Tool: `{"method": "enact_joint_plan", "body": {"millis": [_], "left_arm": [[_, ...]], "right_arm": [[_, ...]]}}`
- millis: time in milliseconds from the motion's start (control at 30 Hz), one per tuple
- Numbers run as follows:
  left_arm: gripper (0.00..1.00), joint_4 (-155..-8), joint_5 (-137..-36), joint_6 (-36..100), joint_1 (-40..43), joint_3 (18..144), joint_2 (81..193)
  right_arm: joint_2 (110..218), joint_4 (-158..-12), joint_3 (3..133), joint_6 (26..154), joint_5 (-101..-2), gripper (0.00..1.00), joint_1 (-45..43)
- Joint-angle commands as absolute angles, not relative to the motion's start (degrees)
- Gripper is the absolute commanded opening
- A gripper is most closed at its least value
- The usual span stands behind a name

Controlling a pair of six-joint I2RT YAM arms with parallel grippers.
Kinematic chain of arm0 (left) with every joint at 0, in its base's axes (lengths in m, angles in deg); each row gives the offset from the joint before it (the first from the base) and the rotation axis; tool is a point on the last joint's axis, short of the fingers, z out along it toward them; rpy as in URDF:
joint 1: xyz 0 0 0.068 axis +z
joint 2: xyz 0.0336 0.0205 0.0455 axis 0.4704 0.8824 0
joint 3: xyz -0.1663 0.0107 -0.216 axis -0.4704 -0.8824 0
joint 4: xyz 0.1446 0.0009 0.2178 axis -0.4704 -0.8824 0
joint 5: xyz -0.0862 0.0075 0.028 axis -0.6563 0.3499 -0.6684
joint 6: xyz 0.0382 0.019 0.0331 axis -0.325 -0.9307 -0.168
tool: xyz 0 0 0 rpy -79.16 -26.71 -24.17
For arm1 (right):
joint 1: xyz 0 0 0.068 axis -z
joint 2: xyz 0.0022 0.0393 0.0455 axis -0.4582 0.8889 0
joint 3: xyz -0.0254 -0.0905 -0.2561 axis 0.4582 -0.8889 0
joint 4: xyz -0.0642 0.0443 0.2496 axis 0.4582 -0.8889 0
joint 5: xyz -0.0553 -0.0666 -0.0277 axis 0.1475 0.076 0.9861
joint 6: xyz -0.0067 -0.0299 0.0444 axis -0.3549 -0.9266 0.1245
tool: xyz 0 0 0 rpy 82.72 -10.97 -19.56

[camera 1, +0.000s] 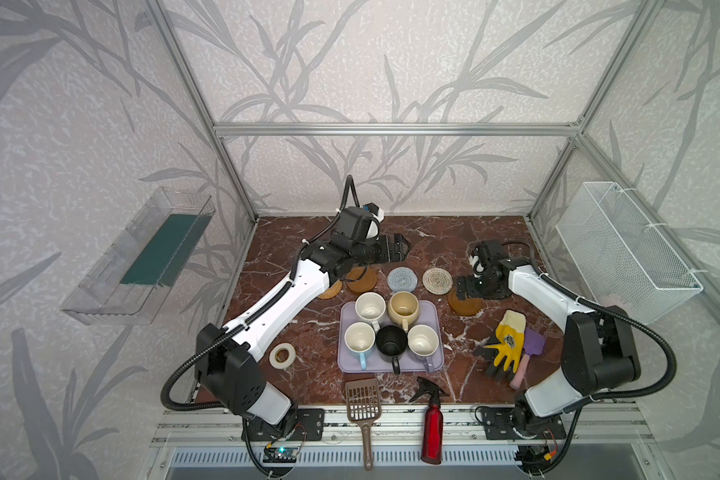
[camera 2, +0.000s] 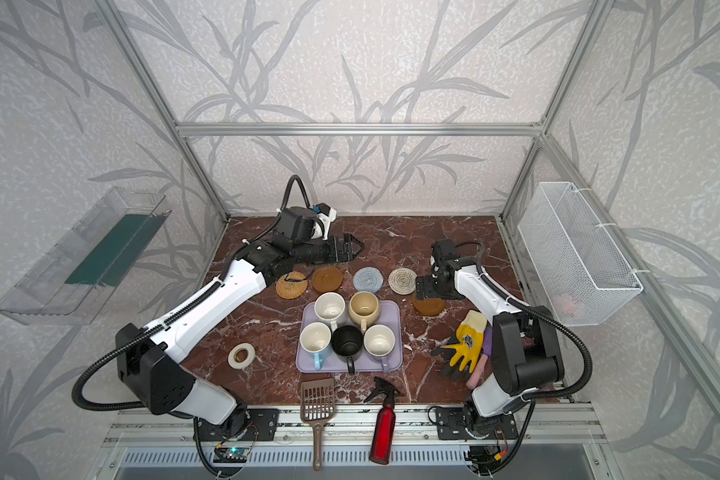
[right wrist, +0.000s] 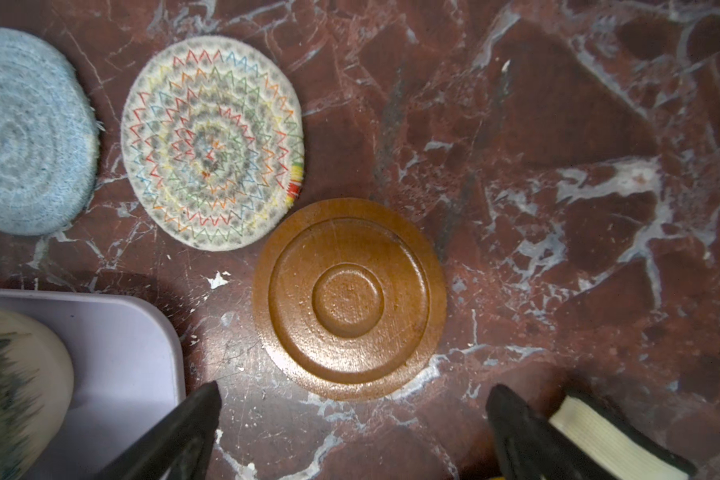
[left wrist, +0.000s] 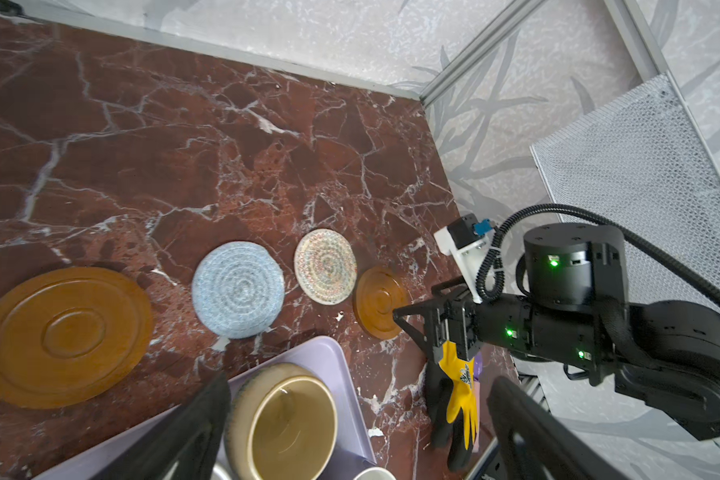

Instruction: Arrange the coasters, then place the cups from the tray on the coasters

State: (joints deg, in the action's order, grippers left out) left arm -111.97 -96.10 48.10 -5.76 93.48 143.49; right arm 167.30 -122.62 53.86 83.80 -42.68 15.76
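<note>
Right pincer (right wrist: 354, 388) hangs with its black fingers spread wide and empty, directly over a smooth amber-brown round coaster (right wrist: 350, 299). This disc lies flat on the red-marble tabletop (camera 1: 312, 332), right of centre in both top views. Left pincer (left wrist: 356, 395) is likewise spread wide and holds nothing, reaching across the upper middle of the top views.

Just below it a row of four discs runs left to right: a golden woven rattan coaster (camera 2: 292, 284), a second smooth amber-brown coaster (camera 2: 327, 278), a light-blue coiled-rope coaster (camera 2: 368, 279) and a cream coiled-rope coaster (camera 2: 402, 280) (stitched in coloured zigzags). The first disc sits lower than that row, just beside the cream one; whether their rims touch I cannot tell.

At centre, the flat lavender plastic tray (camera 2: 391, 316) carries all five cups upright. A white mug (camera 1: 370, 307) and a beige-yellow mug (camera 1: 404, 309) stand behind. In front are a mug with a light-blue handle (camera 1: 359, 338), a black mug (camera 1: 391, 341) and a mug with a lavender handle (camera 1: 422, 343).
</note>
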Motion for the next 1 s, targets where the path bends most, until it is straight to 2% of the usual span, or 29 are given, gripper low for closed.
{"method": "enact_joint_plan", "body": {"millis": [0,200,367,600,967], "left_arm": [[0.99,-116.37,-96.97,45.88,-7.46,96.49,145.68],[0.99,-116.41,-96.35,46.01,-9.36,96.43,146.61],[0.99,-114.77,-97.78,46.35,-9.76,94.49,145.95],[0.99,-119.53,-93.99,43.08,-9.75,95.69,145.77],[0.99,-118.53,-93.65,42.63,-9.70,94.19,143.77]], "right_arm": [[169.47,-124.81,54.90,83.43,-41.91,0.95,16.80],[173.44,-126.47,57.27,82.31,-39.82,0.80,17.23],[176.32,-126.40,57.16,81.92,-38.48,0.73,17.72],[178.43,-127.32,57.82,81.52,-36.34,0.64,17.87],[182.37,-128.05,60.28,81.74,-34.79,0.59,17.90]]}}
